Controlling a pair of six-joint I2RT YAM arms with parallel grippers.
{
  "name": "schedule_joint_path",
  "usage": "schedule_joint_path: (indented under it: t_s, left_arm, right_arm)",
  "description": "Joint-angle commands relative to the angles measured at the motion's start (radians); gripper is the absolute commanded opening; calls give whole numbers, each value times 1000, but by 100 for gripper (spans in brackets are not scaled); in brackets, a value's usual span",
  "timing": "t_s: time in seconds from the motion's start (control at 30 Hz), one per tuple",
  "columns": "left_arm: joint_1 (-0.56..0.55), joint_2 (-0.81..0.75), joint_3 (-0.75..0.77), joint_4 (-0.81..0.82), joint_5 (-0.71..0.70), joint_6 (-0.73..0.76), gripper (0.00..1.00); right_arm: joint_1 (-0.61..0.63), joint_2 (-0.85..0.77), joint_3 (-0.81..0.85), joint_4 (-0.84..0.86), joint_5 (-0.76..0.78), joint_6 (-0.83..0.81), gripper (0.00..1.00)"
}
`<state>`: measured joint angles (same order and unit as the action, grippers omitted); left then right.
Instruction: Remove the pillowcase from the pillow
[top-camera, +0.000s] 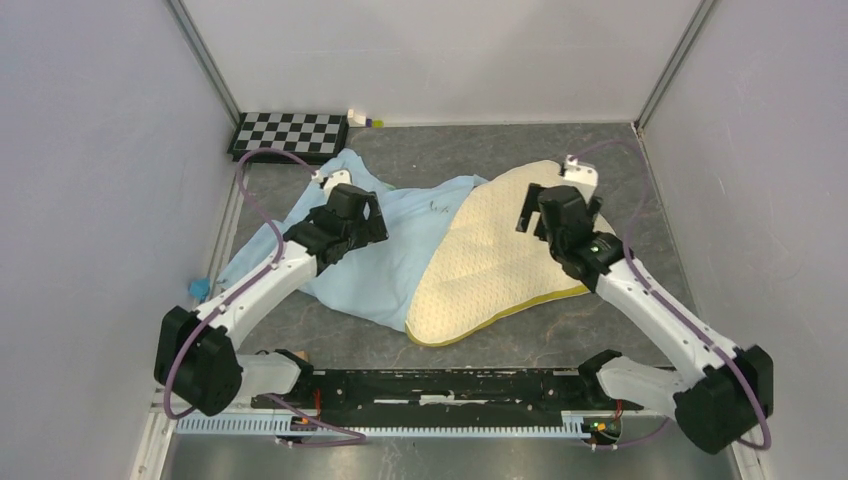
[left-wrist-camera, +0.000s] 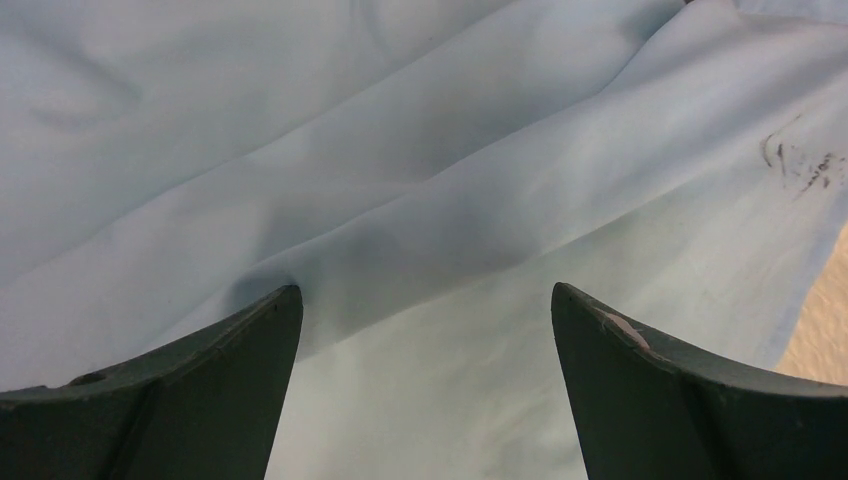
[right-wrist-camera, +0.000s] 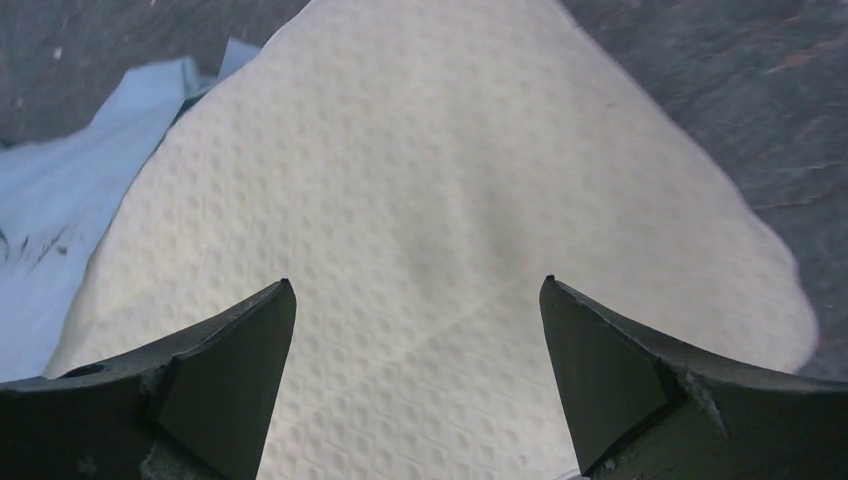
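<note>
**A:** A grey mottled table is filling the floor of a white-walled booth, seen from above. What is lying on it?

**B:** One light-blue, wrinkled fabric pillowcase is sprawling at nine o'clock of centre. One cream, dimpled rounded pillow is lying at three o'clock, its left edge touching the cloth. Whether a corner is sitting inside the sack, I cannot tell. One black-and-white checkerboard is resting at eleven o'clock.

**A:** And the arms?

**B:** Two of them. The left gripper is hanging over the pillowcase, and the right gripper is hanging over the pillow.

**A:** What is the left wrist camera showing?

**B:** Its two dark fingers are standing wide apart over blue folds, with nothing between them. One dark scribble mark is showing near three o'clock, with a sliver of pillow just below it.

**A:** And the right wrist camera?

**B:** Again two fingers, spread wide and empty, are hovering above the dimpled cream face. The pillowcase is peeking in at nine o'clock.

**A:** So how should the pull be done well?

**B:** By my judgement, the left should be pinching a raised fold of cloth alone, never the cushion beneath. It should be drawing that fold toward nine o'clock, low along the table. Meanwhile the right should be pinning the pillow down so it isn't dragging along.
</note>
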<state>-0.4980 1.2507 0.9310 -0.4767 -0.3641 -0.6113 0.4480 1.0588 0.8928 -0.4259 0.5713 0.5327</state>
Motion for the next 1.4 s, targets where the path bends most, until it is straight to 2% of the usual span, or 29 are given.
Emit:
schedule_joint_path:
  t_s: [0.0,0.1,0.2,0.27,0.33,0.43,0.5,0.57,0.63,0.93,1.03,1.07,1.13,1.17,1.2,1.23,1.27,1.33,1.37]
  left_arm:
    - [1,71,67,47,-19,62,100]
    - [60,124,80,32,-19,36,100]
    - [157,129,14,131,96,3,99]
    - [204,125,-34,201,182,-12,93]
    - [229,129,-65,254,230,-17,71]
    - [257,145,-94,291,226,-53,40]
    - [285,150,-132,340,236,-101,15]
    - [319,152,-179,402,264,-147,3]
    - [355,156,-216,455,297,-182,2]
    - [437,150,-276,468,249,-213,2]
    - [437,148,-272,457,285,-171,5]
    - [435,139,-262,452,323,-142,13]
    - [428,105,-244,436,419,-83,40]
    - [414,75,-239,433,443,-55,57]
    - [386,40,-231,416,435,-23,70]
    - [356,2,-219,400,409,11,78]
    - [313,-28,-210,379,373,47,98]
    - [247,-66,-187,350,279,77,100]
    - [235,-70,-189,367,287,85,100]
  right_arm:
    - [92,144,8,58,-96,6,98]
    - [108,247,6,102,-237,-44,98]
    - [109,334,-6,166,-363,-90,98]
    - [109,390,-1,167,-375,-93,98]
    - [109,429,3,156,-347,-79,98]
    - [107,475,3,125,-284,-43,98]
    - [99,501,-2,110,-276,-31,98]
    - [81,507,-23,115,-293,-19,98]
    - [53,491,-61,136,-316,-13,98]
    - [-163,348,-198,175,-312,-11,98]
    - [-180,322,-211,183,-305,-30,98]
    - [-180,319,-214,188,-322,-37,98]
    - [-180,318,-215,200,-355,-45,98]
    - [-180,319,-215,203,-365,-47,98]
    - [-180,320,-214,206,-372,-48,98]
    - [-180,320,-215,209,-374,-51,98]
    - [-180,318,-213,212,-377,-52,98]
    - [-180,315,-210,216,-380,-54,98]
    - [-180,313,-208,216,-382,-54,98]
